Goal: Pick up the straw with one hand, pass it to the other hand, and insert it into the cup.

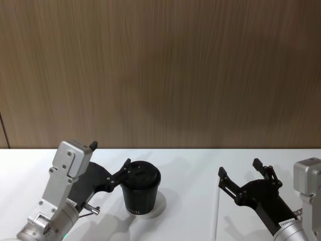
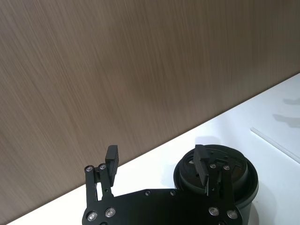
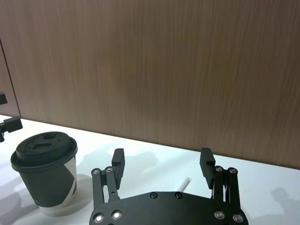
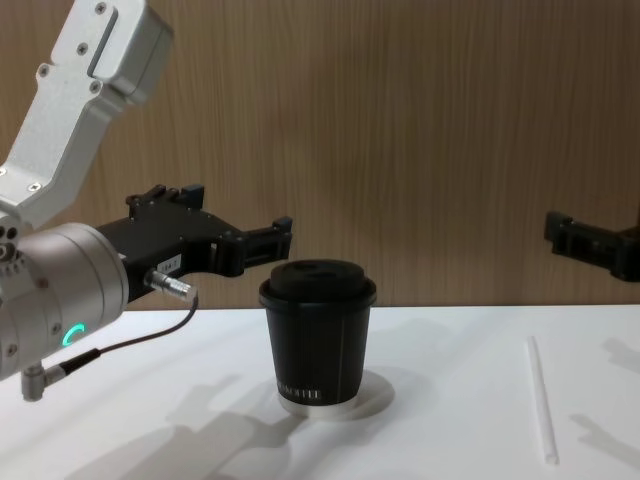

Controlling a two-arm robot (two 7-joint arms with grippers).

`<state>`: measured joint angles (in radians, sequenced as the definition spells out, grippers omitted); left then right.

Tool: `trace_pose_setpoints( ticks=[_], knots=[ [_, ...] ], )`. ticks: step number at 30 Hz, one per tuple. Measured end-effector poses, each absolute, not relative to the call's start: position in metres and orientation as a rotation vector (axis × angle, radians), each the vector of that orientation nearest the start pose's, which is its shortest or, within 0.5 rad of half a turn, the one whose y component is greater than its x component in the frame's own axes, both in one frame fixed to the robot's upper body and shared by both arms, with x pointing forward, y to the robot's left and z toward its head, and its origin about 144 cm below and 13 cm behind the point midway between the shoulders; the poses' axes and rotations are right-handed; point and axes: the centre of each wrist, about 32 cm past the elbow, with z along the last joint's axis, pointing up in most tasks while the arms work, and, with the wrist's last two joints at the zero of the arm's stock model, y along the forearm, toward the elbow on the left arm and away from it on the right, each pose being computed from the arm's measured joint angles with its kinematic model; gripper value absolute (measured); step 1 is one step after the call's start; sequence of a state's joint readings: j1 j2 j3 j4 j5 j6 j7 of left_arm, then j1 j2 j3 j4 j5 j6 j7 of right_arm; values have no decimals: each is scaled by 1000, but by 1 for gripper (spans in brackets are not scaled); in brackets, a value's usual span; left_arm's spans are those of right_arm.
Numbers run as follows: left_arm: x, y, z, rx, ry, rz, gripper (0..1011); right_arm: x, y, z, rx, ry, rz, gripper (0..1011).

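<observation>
Thin straight white straw (image 4: 541, 400) lying flat; black lidded cup (image 4: 318, 340)

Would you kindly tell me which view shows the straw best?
The chest view: the straw shows full length, unobstructed. The head view cuts it at the frame edge; the left wrist view catches part, the right wrist view one end.

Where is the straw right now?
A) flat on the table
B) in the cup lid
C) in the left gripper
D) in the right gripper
A: the straw lies flat on the table, apart from the cup, and the left gripper and right gripper are open and empty.
</observation>
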<state>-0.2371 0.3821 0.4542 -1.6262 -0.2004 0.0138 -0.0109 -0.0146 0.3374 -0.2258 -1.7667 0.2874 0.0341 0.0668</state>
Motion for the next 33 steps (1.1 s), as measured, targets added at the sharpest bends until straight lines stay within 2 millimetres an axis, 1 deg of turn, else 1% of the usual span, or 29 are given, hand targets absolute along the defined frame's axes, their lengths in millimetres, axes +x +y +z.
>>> trace_pose_setpoints(
  ticks=[33],
  knots=[
    [492,198,1204,61,-268,1124,1003,443,-237,1189,26,-75,-1230,1001]
  ],
)
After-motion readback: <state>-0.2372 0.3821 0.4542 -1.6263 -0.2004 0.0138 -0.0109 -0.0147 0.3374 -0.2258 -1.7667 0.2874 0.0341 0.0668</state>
